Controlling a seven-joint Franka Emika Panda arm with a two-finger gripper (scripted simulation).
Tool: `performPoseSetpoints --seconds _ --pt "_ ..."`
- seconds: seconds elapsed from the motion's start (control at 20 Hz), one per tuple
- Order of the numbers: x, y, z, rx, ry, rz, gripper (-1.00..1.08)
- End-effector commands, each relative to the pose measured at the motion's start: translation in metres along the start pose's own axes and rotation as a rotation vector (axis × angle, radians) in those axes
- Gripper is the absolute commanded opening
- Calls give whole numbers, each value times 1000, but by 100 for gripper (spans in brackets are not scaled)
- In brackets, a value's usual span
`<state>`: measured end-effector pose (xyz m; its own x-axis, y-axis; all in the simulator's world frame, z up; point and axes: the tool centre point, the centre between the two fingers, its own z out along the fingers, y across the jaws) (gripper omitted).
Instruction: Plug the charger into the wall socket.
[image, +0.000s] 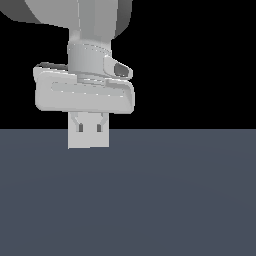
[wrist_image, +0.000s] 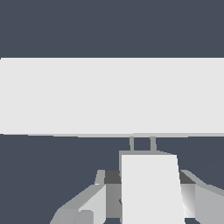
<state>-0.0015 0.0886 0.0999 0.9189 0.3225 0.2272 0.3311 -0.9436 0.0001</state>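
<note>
While the gripper (wrist_image: 148, 197) is pinching it: charger (wrist_image: 151, 188) sitting between the fingers (wrist_image: 87, 203), jaws closing on its sides.
Charger look: small off-white block, plain faces, two thin grey prongs (wrist_image: 142, 143) sticking out of one end.
Charger axis: running lengthwise straight toward the socket (wrist_image: 109, 96), prongs leading.
Prong tips: reaching the socket's edge; cannot tell if they are entering.
Socket: showing as a broad off-white slab across the wrist view.
Exterior view: gripper (image: 89, 131) hanging over the dark floor (image: 175, 200), socket plate (image: 88, 142) directly behind it.
</note>
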Motion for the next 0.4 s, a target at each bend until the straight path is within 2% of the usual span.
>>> performPoseSetpoints --seconds 0.0,0.35 --pt "7 0 1 0 0 0 -100" --pt "11 0 3 0 0 0 -100"
